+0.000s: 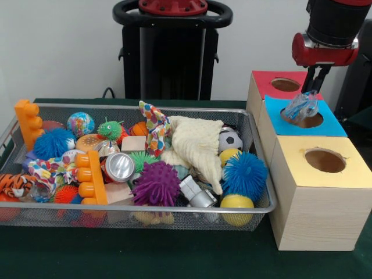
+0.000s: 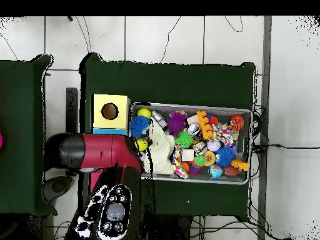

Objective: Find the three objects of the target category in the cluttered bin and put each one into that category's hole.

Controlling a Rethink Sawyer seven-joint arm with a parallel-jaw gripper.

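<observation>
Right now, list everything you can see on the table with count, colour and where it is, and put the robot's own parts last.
wire basket: one, silver, left of the boxes
spiky balls: several, purple, blue, green, orange, throughout the basket
cloth: one, cream, basket's middle
can: one, silver with red, left of the purple spiky ball
soccer ball: one, black and white, beside the cloth
orange blocks: two, basket's left corner and front left
boxes: three wooden, tops yellow, blue, red, each with a hole
crumpled wrapper: one, clear bluish, over the blue box's hole
gripper: one, black, holding the wrapper
arm: red and black, above the boxes
</observation>
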